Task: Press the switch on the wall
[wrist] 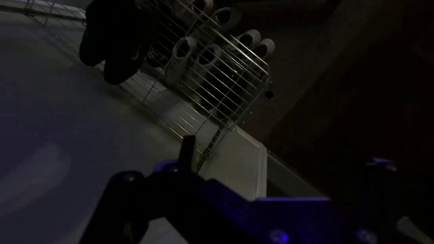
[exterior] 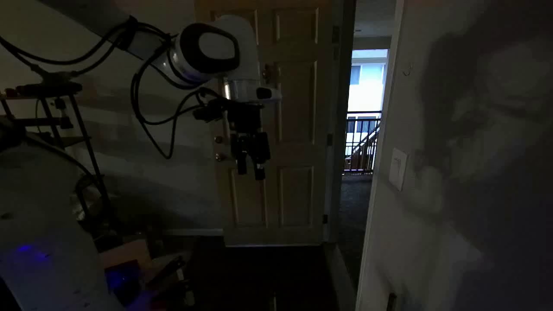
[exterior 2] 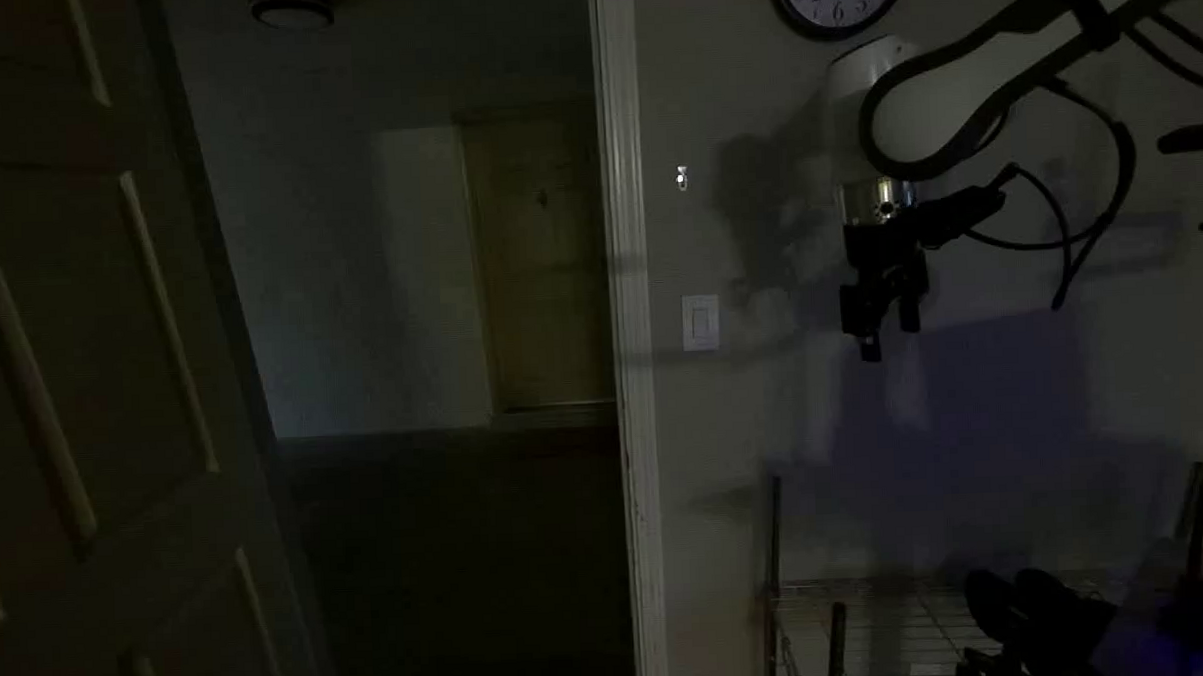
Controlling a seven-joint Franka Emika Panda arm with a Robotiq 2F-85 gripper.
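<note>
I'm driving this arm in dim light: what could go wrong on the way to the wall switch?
The gripper hangs open and points down, so a press might land unevenly or miss the small switch. The door frame stands close beside the switch and could get bumped. The cables looping off the arm might snag, perhaps on the hook above the switch.
</note>
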